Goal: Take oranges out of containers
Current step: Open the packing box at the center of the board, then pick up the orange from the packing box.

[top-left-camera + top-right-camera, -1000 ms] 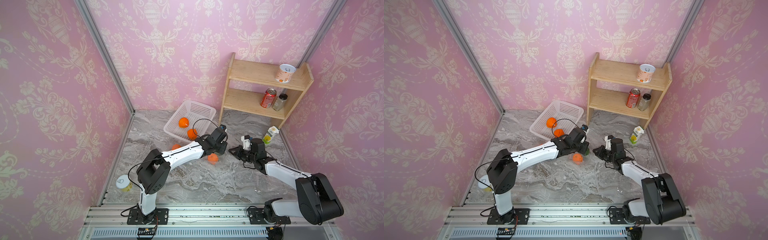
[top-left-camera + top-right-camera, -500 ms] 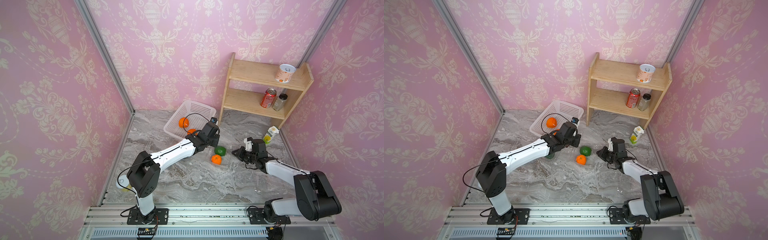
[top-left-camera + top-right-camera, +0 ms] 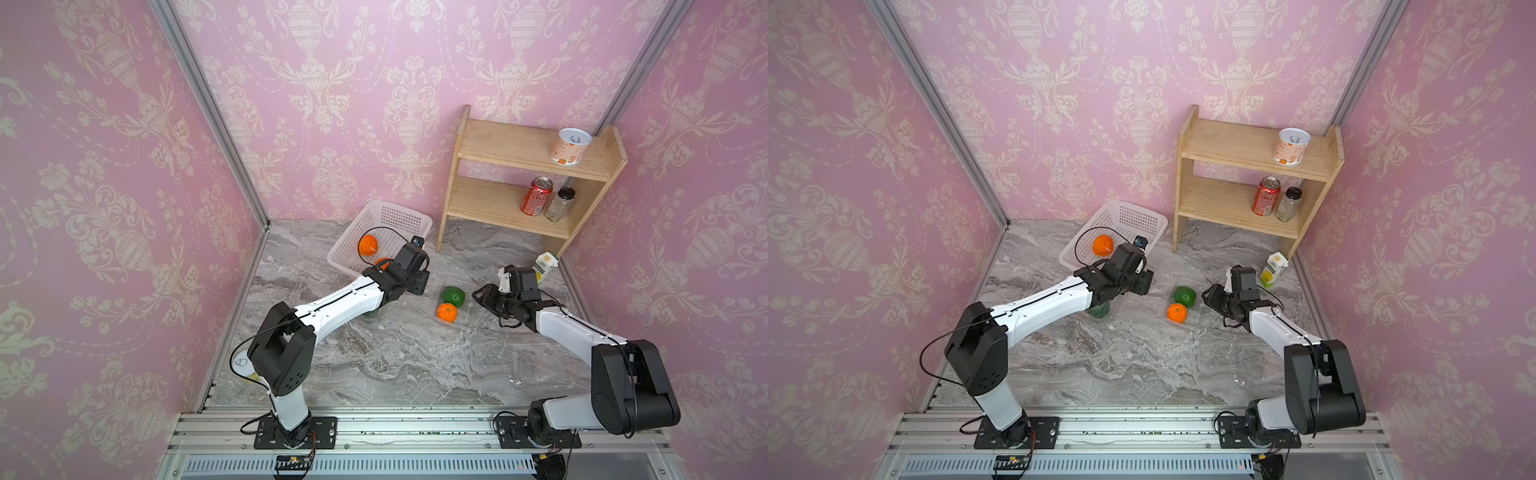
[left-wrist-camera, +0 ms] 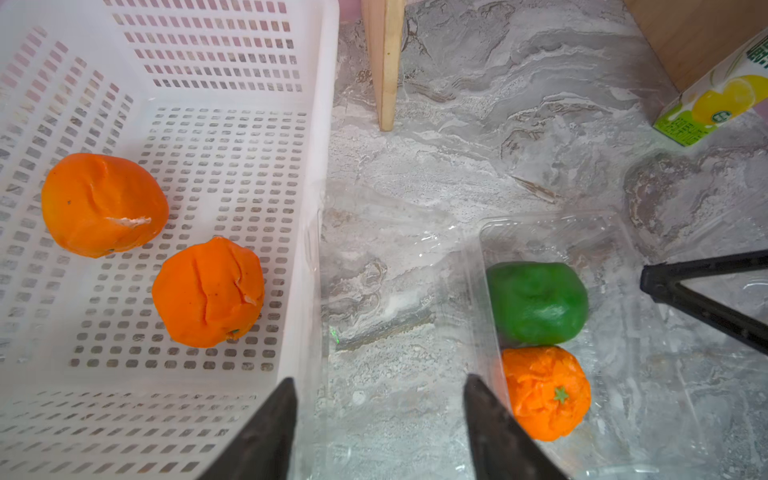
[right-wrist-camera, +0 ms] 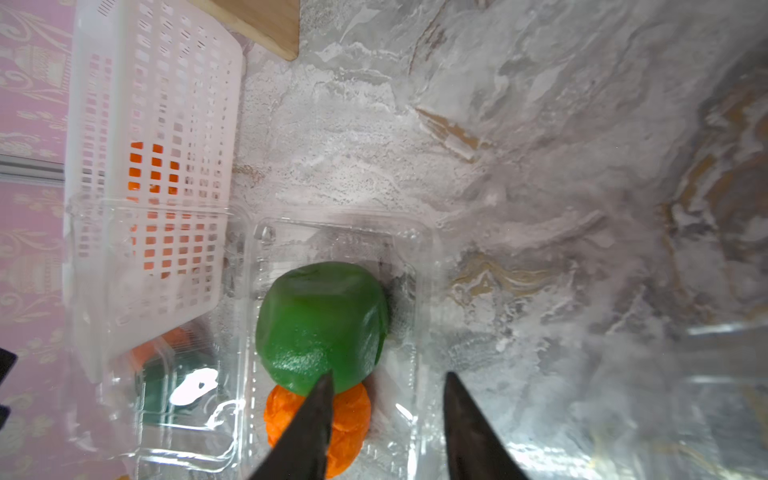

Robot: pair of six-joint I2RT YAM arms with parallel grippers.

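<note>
In both top views a white perforated plastic basket [image 3: 409,220] holds one bright orange lumpy fruit [image 3: 368,245] in plain sight and a second orange fruit [image 3: 381,262] half hidden by the white left arm [image 3: 345,299]. Near the basket, a shallow clear plastic tray [image 3: 469,315] carries a stem-marked orange fruit [image 3: 446,312] touching a glossy green roundish fruit [image 3: 453,296]. The right gripper [image 3: 478,296] sits at the tray's side farther from the basket.

In the left wrist view the left gripper [image 4: 380,415] has its fingers spread wide and empty, one over the basket's wall, the other at the tray edge nearest the basket.

In the right wrist view the right gripper's fingers stand moderately apart over the tray with nothing between them, one finger [image 5: 311,432] covering part of the stem-marked orange fruit. Another clear plastic tray [image 5: 195,419], just beside the basket, shows a blurred orange patch inside.
</note>
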